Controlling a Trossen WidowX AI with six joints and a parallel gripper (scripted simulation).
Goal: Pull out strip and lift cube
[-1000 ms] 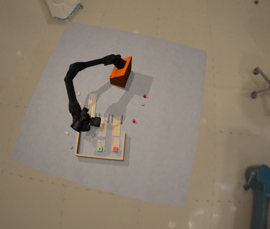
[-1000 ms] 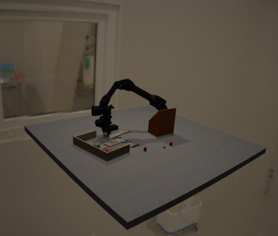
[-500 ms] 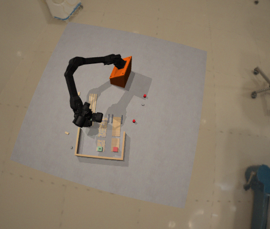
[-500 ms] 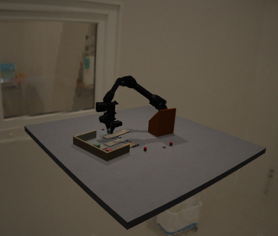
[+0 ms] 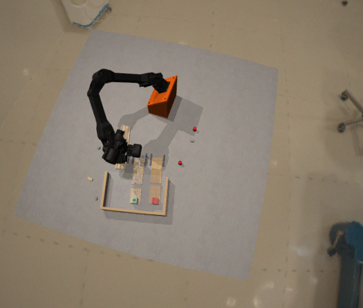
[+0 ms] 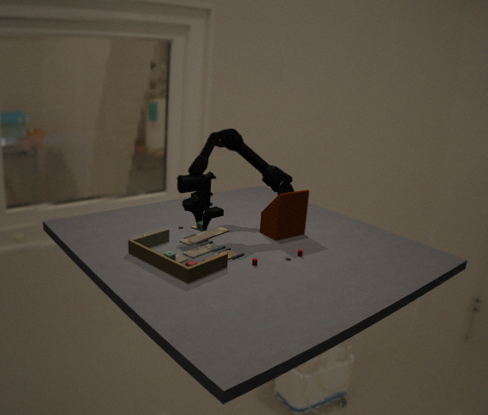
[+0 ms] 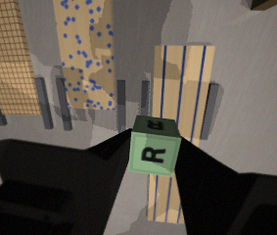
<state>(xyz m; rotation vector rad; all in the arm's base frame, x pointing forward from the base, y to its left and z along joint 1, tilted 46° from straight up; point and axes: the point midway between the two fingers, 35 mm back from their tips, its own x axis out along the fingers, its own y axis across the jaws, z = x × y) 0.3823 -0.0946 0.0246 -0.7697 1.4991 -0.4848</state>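
Well short of the three-sided wooden frame (image 5: 133, 210) (image 6: 159, 258) (image 7: 266, 4), on its open side: black gripper (image 5: 125, 153) (image 6: 202, 226) (image 7: 153, 136), pointing down, closed firmly on the labelled cube. Beneath, the blue-lined strip (image 5: 127, 131) (image 6: 205, 235) (image 7: 182, 93), unbroken, outside the frame, long axis running from frame side towards robot side. Smallest, the green R cube (image 5: 125, 153) (image 6: 199, 225) (image 7: 154, 153), between the fingertips, above the strip; probably just straight up from here

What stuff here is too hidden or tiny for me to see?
- Far side of the green R cube: in the wrist view, it faces away.
- Any letter on the red block: too small and blurry from the top.
- Middle of the blue-lined strip: the cube covers it in the wrist view.
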